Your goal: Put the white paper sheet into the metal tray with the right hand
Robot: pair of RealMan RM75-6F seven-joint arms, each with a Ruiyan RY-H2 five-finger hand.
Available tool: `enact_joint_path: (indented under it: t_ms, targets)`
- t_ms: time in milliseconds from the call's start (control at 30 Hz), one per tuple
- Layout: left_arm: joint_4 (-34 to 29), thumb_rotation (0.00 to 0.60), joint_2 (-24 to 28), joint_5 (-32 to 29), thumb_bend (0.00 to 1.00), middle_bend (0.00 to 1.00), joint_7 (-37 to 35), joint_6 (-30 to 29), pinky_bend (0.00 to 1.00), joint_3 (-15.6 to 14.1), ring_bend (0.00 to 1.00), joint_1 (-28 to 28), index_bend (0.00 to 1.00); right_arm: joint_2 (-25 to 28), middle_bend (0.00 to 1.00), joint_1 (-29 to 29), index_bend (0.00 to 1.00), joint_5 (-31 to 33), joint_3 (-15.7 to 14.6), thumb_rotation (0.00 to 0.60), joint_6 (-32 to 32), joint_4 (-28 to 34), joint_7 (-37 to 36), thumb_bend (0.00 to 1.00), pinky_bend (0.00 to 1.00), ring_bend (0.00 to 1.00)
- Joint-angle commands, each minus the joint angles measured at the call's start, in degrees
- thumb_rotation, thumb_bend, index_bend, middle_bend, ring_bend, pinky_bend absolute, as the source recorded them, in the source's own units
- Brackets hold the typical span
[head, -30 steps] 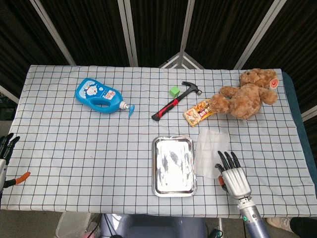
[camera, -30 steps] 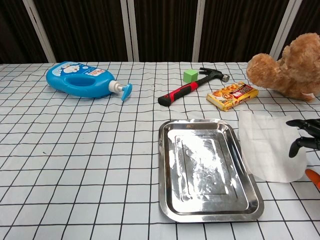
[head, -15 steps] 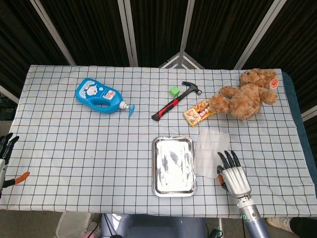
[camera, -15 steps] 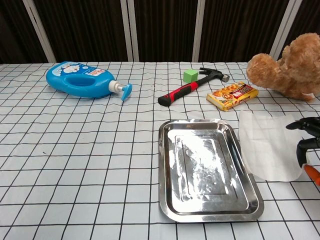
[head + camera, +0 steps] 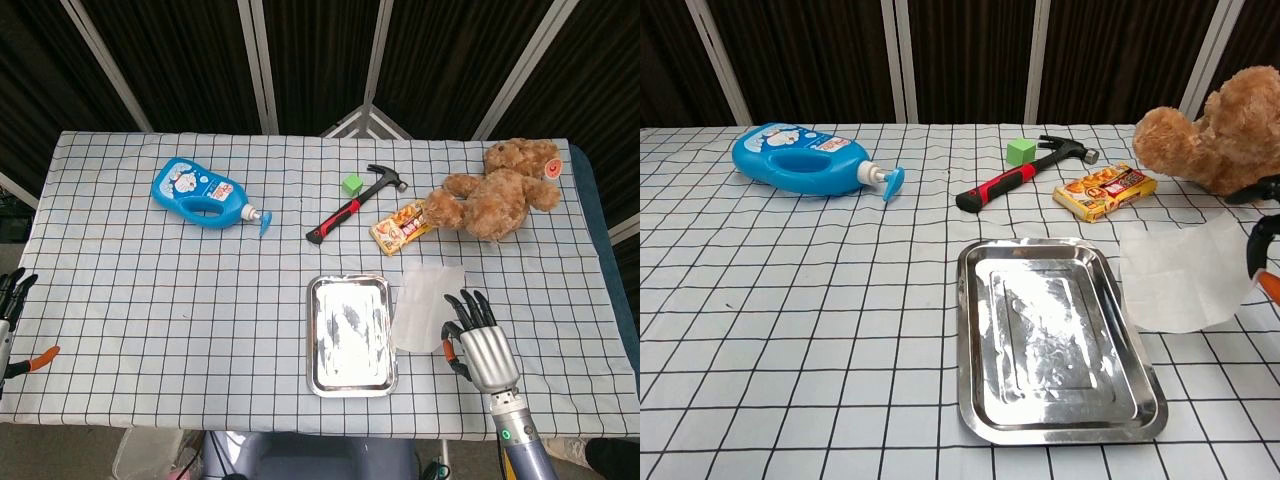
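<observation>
The white paper sheet [image 5: 425,303] [image 5: 1178,275] lies just right of the metal tray [image 5: 312,340] [image 5: 975,420], near the table's front edge. My right hand [image 5: 481,345] [image 5: 1262,235] is at the sheet's right side. It pinches that edge, which curls up off the cloth while the left part still rests on the table. The tray has nothing in it. My left hand [image 5: 10,318] hangs off the table's left edge with its fingers apart, holding nothing.
Behind the sheet lie a snack packet [image 5: 400,226], a teddy bear [image 5: 500,195], a red-handled hammer [image 5: 350,208] and a green cube [image 5: 351,184]. A blue bottle [image 5: 200,192] lies at the back left.
My right hand moved right and slightly away from me, taking hold of the sheet's right edge. The sheet's near and right part has lifted and shifted away from the front edge.
</observation>
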State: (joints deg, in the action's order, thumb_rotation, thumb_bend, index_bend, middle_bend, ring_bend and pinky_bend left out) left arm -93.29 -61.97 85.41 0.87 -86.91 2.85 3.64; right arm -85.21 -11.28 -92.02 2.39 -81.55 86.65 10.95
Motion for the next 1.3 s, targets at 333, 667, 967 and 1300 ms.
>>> enact_joint_path:
  t_ms: [333,667,967,1300]
  targets:
    - [0.4,0.600,0.0,-0.1,0.00,0.00,-0.3,0.0,0.00,0.1,0.00,0.0,0.00,2.8,0.18,-6.4,0.64,3.7,8.3,0.600,3.6,22.7,5.9,0.58,0.00,0.00]
    - [1.1,0.600,0.0,-0.1,0.00,0.00,-0.2,0.6,0.00,0.1,0.00,0.4,0.00,-2.5,0.18,-11.8,0.64,10.2,11.7,0.600,7.2,31.1,16.8,0.59,0.00,0.00]
    - [1.2,0.600,0.0,0.1,0.00,0.00,-0.3,1.0,0.00,-0.2,0.00,0.5,0.00,-8.0,0.18,-12.8,0.64,12.3,8.8,0.600,6.4,30.8,21.2,0.59,0.00,0.00]
    - [1.4,0.600,0.0,-0.2,0.00,0.00,-0.5,1.1,0.00,-0.2,0.00,0.5,0.00,-7.7,0.18,-10.1,0.64,13.5,4.1,0.600,5.2,26.8,18.4,0.59,0.00,0.00]
